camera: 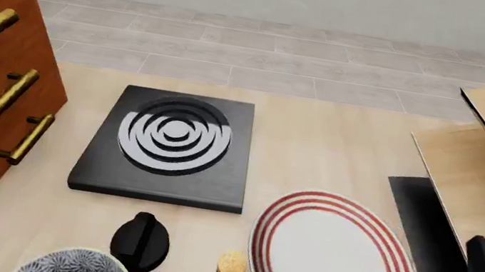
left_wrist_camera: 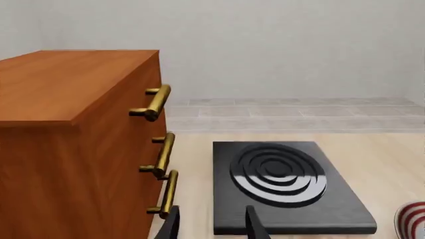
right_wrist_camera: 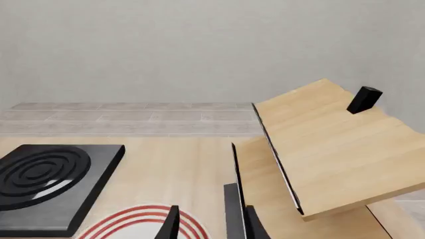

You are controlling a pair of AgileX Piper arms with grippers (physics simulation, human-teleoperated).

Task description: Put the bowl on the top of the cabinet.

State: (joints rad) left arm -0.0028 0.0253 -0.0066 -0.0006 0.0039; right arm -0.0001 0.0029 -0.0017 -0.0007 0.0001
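front view shows the bowl (camera: 74, 266) at the near edge, probably stiff, smooth and breakable, so its rim looks the best hold. both the left gripper (left_wrist_camera: 211, 224) and the right gripper (right_wrist_camera: 209, 223) stand narrowly apart, holding nothing.

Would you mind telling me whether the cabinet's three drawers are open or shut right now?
Shut. In the left wrist view the cabinet shows one flat front face, no drawer projecting, with all three handles in line.
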